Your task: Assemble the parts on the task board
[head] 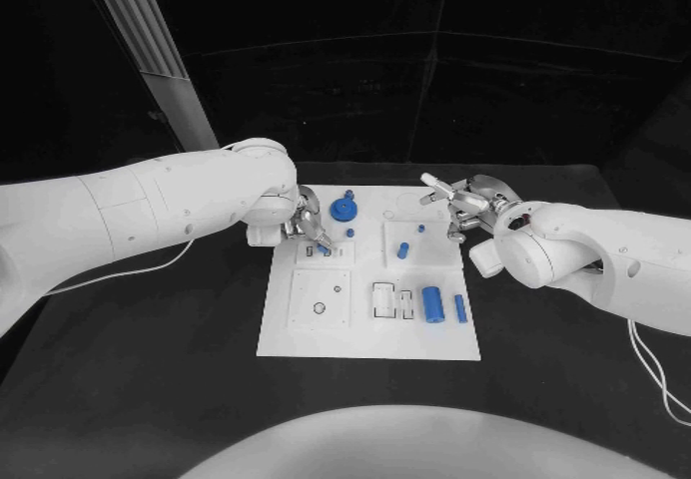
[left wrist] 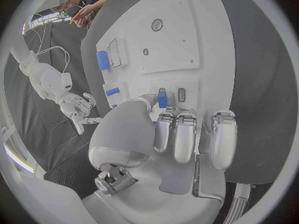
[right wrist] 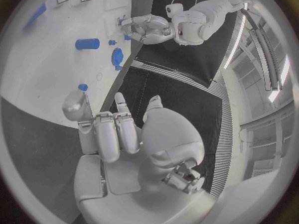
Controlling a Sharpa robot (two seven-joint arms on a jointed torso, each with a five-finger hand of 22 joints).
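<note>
Plainly no readable writing, left hand (head: pixel 299 226) pinching a blue part (left wrist: pixel 162 98), right hand (head: pixel 469 205) spread, holding nothing.

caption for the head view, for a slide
Left hand works a small blue part on the task board; right hand hovers open.

Two bulky white arms, smooth rounded shells, small dark screw dots along the left arm (head: pixel 144 205). Thin white cable trailing off each one. Silver many-fingered left hand (head: pixel 300 225) and right hand (head: pixel 463 205), metallic segments, pale grey pads on the fingers (left wrist: pixel 185 137).
</note>
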